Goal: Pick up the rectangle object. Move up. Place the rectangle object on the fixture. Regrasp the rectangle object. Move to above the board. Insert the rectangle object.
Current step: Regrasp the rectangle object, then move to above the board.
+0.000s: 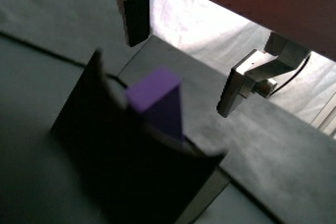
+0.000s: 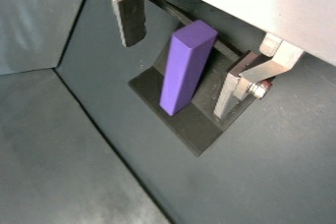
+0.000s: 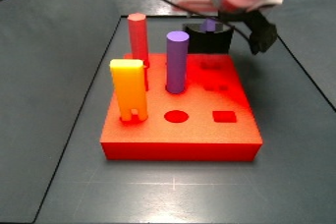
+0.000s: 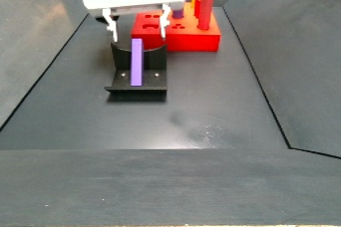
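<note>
The purple rectangle object [image 2: 187, 69] leans in the black fixture [image 2: 197, 130], its lower end on the base plate and its upper end against the upright. It also shows in a wrist view [image 1: 155, 100] and in a side view [image 4: 138, 62]. My gripper [image 2: 176, 76] is open, with one finger [image 2: 129, 17] on each side of the bar's upper part and a clear gap to both. In a side view the gripper [image 4: 138, 34] hangs just above the fixture [image 4: 138, 82]. The red-orange board [image 3: 178, 125] lies just beyond the fixture [image 3: 207, 41].
On the board stand a round purple cylinder [image 3: 176, 61], a yellow-orange peg [image 3: 126, 88] and a red peg [image 3: 138, 36]. A round hole and a square hole show near the board's front edge. Sloping dark walls [image 4: 40, 62] border the floor on both sides.
</note>
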Tool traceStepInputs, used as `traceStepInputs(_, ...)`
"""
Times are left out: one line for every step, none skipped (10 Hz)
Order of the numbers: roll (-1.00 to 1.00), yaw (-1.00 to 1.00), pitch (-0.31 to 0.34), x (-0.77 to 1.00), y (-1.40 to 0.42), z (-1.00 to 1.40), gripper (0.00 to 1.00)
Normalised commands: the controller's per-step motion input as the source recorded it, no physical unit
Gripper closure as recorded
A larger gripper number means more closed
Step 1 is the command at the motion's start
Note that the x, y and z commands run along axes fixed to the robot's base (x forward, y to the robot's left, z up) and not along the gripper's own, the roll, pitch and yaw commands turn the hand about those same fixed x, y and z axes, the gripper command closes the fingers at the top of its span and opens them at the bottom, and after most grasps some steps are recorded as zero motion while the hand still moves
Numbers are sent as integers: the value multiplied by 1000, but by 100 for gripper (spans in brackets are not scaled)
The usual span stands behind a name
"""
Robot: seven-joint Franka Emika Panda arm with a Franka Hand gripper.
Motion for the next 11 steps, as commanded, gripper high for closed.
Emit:
traceStepInputs(69, -29, -69, 88, 18, -661, 0)
traceStepInputs(67, -31, -62, 81, 17, -560, 0)
traceStepInputs(66, -35, -44, 75, 10, -360, 0)
traceStepInputs(66, -30, -26, 65, 7, -219, 0)
traceStepInputs(0, 0, 0, 0, 0, -333, 100)
traceStepInputs(-91, -32, 25, -95, -13, 1000, 100)
traceStepInputs(-91, -34, 27, -96, -13, 1000, 100)
traceStepInputs(-103, -38, 36, -103, -8, 1000, 100)
traceStepInputs(-103, -29, 41, -100, -8, 1000, 100)
traceStepInputs(-92, -14, 64, -96, -8, 1000, 100)
traceStepInputs(-83, -8, 75, -96, -8, 1000, 100)
